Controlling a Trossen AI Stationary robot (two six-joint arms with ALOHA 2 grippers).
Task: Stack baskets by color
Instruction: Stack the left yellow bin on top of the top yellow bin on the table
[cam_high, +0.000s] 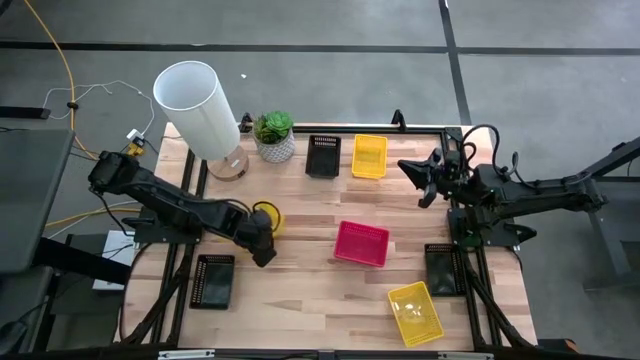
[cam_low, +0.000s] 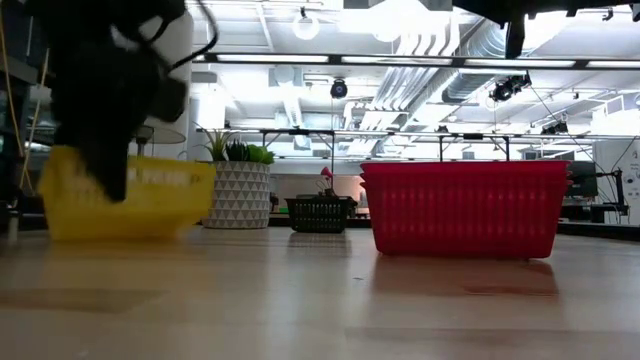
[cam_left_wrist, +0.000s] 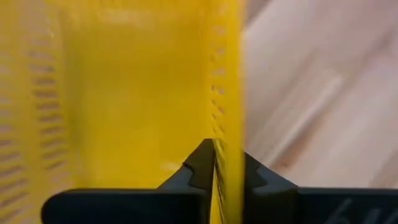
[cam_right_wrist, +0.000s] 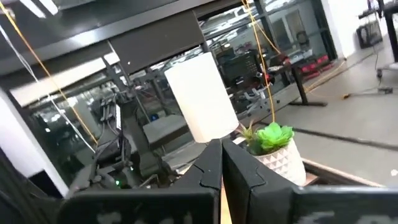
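Note:
A yellow basket (cam_high: 270, 213) is left of the table's middle, and my left gripper (cam_high: 262, 248) comes down on it from the left, shut on its wall; the low view shows the same yellow basket (cam_low: 150, 200) with its bottom a little above the wood. A pink-red basket (cam_high: 361, 243) lies at the middle. Another yellow basket (cam_high: 369, 156) and a black basket (cam_high: 322, 156) stand at the far edge. A third yellow basket (cam_high: 415, 312) lies near right. Black baskets lie near left (cam_high: 212, 280) and right (cam_high: 443, 268). My right gripper (cam_high: 425, 182) hangs shut and raised at the right, touching nothing. My left gripper (cam_left_wrist: 221, 155) pinches one mesh side wall of the yellow basket at its top rim (cam_left_wrist: 227, 134), one finger (cam_left_wrist: 198, 167) inside the basket and the other (cam_left_wrist: 260, 177) outside. The fingers point steeply down from above. The basket's bottom appears to be slightly off the table.
A big white cylinder (cam_high: 200, 105) and a white pot with a green plant (cam_high: 274, 137) stand at the far left. Bare wood lies between the pink-red basket and the near edge (cam_high: 310, 320).

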